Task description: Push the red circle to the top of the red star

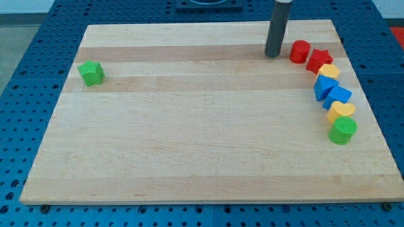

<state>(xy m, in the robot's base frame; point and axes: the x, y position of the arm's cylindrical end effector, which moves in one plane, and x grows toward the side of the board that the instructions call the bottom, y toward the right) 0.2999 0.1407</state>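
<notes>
The red circle [299, 50] stands near the board's upper right. The red star [319, 60] touches it on its lower right side. My tip [273, 55] rests on the board just left of the red circle, a small gap apart. The rod rises straight up out of the view's top.
Below the red star a curved chain of blocks runs down the right side: a yellow block [328, 71], two blue blocks [325, 86] [339, 96], a yellow heart [341, 111] and a green circle [343, 130]. A green block [91, 72] sits far left. The wooden board [189, 126] lies on a blue pegboard.
</notes>
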